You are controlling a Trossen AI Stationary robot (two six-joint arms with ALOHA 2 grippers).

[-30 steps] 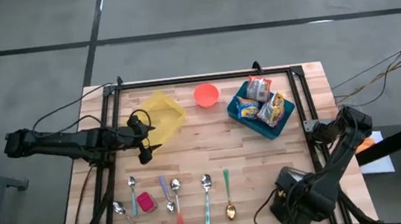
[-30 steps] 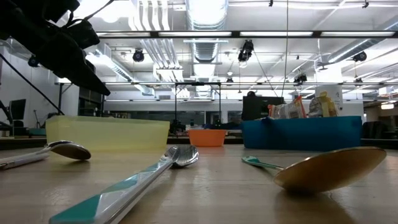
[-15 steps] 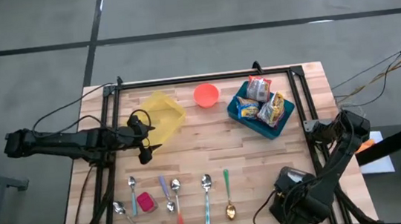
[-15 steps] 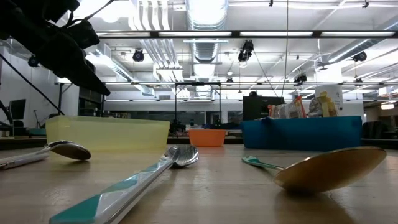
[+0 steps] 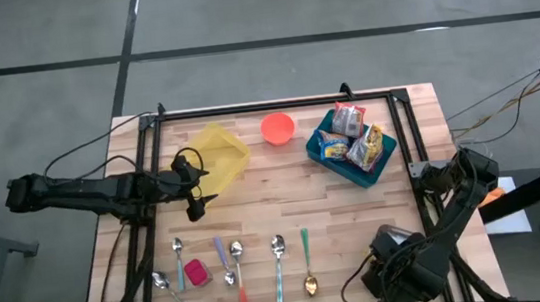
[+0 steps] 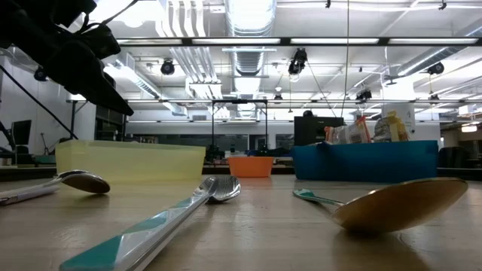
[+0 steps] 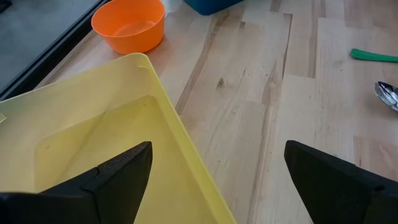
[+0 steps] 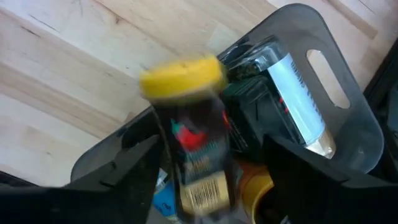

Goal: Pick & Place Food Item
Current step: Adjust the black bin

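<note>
A dark bottle with a yellow cap (image 8: 193,143) shows blurred between the two fingers of my right gripper (image 8: 214,177). The fingers stand wider apart than the bottle, over a dark grey bin (image 8: 336,106) at the table's near right corner. In the high view that arm (image 5: 408,267) covers the bin. A can with a white label (image 8: 295,93) lies in the bin. My left gripper (image 5: 197,194) (image 7: 217,186) waits open above the near rim of the yellow container (image 5: 218,156). Food packets sit in a blue bin (image 5: 350,148) at the far right. My right gripper points down with the bottle upright between its fingers. A gap shows beside one finger (image 8: 298,168). At the other finger (image 8: 134,168) the blur hides the edge, so I cannot tell whether it touches the bottle.
An orange bowl (image 5: 278,127) stands at the far middle. Several spoons (image 5: 237,265) and a pink item (image 5: 195,272) lie along the near edge. A black frame (image 5: 275,103) runs round the table. Bare wood lies in the middle.
</note>
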